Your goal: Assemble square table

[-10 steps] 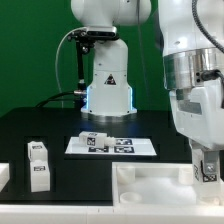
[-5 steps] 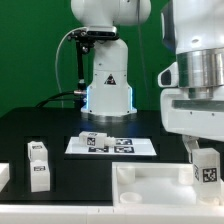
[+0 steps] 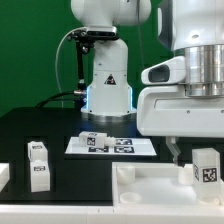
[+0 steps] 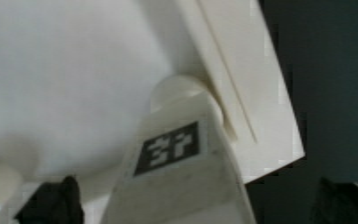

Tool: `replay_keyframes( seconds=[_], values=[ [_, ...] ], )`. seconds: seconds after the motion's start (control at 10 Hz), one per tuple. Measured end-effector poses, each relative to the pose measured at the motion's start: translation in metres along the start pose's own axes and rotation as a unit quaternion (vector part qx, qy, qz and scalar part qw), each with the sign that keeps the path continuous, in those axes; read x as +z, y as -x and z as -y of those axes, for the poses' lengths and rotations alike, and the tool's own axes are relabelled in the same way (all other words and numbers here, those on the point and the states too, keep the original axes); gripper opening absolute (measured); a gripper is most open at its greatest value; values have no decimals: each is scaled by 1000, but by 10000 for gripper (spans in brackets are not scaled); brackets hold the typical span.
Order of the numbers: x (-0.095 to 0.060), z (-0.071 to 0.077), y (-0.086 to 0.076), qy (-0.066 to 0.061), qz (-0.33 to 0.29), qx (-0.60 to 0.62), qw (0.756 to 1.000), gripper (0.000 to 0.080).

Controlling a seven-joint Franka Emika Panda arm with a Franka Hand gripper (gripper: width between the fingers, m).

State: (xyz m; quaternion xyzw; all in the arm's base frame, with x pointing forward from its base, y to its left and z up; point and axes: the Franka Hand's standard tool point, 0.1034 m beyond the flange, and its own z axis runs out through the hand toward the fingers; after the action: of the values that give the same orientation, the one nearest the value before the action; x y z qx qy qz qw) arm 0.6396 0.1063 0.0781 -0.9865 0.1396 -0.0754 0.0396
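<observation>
One arm [image 3: 190, 80] fills the exterior view's right, its white bulk hanging over the near corner of the top [image 3: 150, 186]. The top lies rim-up on the black table [image 3: 40, 125], near the camera and reaching to the exterior view's right. Farther back, near the middle, I see the marker board [image 3: 125, 147] lying flat.

At the top's corner on the exterior view's right, a leg [image 3: 207, 168] stands upright under the gripper [image 3: 190, 156], tag facing the camera. From the wrist view, this leg runs down to that corner, its end against the inside of the raised rim. One dark finger [image 3: 173, 151] shows beside the leg with a gap between them; the leg is not clamped.

A second leg [image 3: 93, 139] lies on the marker board's end toward the exterior view's left. Two more legs are well apart on the exterior view's left.
</observation>
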Motion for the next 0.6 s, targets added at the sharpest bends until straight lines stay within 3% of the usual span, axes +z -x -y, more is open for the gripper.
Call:
replay_keyframes(
  seconds=[0.2, 0.3, 0.4, 0.5, 0.6],
  values=[
    [2, 1, -1, 0, 0, -33, 999, 624],
    [2, 1, -1, 0, 0, -28, 1000, 455],
    [2, 1, 0, 0, 0, -27, 1000, 455],
    [2, 1, 0, 0, 0, -13, 1000, 316],
    [2, 1, 0, 0, 0, 41, 999, 284]
  ],
)
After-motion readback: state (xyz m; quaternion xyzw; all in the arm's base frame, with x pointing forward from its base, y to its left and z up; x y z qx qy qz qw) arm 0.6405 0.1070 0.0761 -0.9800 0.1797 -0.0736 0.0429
